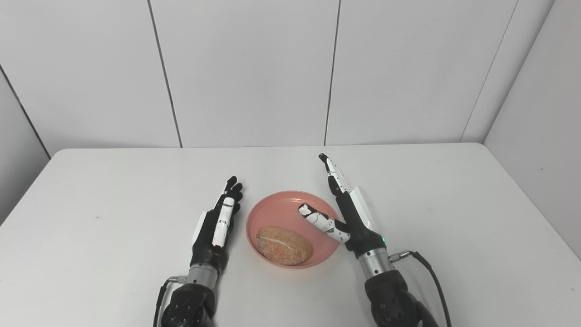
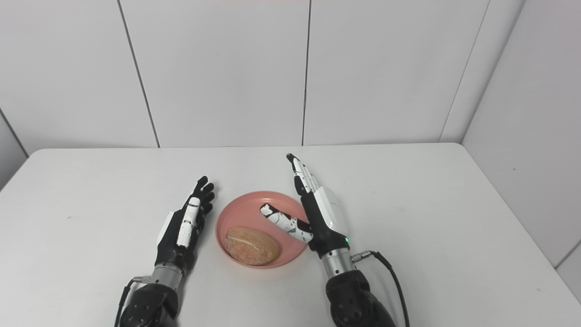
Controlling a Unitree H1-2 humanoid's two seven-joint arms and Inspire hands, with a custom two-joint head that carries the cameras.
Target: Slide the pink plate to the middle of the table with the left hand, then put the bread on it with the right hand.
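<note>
Left eye view: pink plate [image 1: 290, 206] near mid-table [image 1: 113, 190], bread roll [image 1: 284, 245] lying in its near part. Left hand [image 1: 218, 227] flat beside plate's left rim, fingers straight, empty. Right eye view: right hand [image 2: 317, 211] at plate's right edge, fingers extended, thumb [image 2: 283, 222] spread over plate, holding nothing.

The plate [image 1: 281, 206] sits on the table [image 1: 454, 204] between the two hands, just right of the left hand [image 1: 218, 227] and just left of the right hand [image 1: 349, 213]. The bread [image 1: 284, 245] lies in the plate's near part, beside the right hand's thumb [image 1: 320, 221], which reaches over the plate.
</note>
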